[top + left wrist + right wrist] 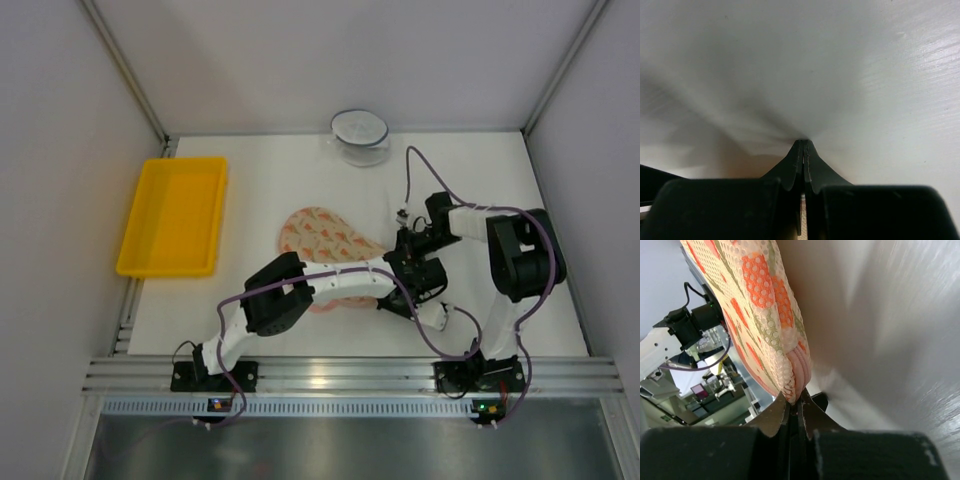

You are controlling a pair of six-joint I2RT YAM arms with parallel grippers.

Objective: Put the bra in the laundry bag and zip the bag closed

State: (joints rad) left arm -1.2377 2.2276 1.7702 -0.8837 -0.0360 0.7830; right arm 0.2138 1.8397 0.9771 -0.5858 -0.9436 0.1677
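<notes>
Jaws, right: right gripper (797,401) clamped on the pink zip edging at the rim of the laundry bag (760,295), with mesh bunched just above the fingertips
Jaws, left: left gripper (804,145) pressed together, tips down on the white table (900,75); nothing shows between them, though the gap lower down is too dark to judge
Bag position: mid-table in the top view, one rounded printed half showing beyond the left forearm, which crosses over the near half; both grippers meet at its right-hand end
Bra: no mustard fabric in any view; probably inside the bag, but the pictures cannot settle it
Step in hand: by my reading, closing the zip, with the right gripper anchoring the edging
Doing it well: hold the edging taut and low so the track runs straight; the left gripper needs the zip pull between its fingers, and nothing shows that it has it, so confirm the pinch before dragging; draw along the curve of the seam, not up off the table, or the light mesh will lift and fold
Risk: mesh or garment fabric snagging in the teeth
Elsewhere: yellow tray (175,215) at the left edge and clear bowl (360,135) at the far edge, both well apart from the bag
</notes>
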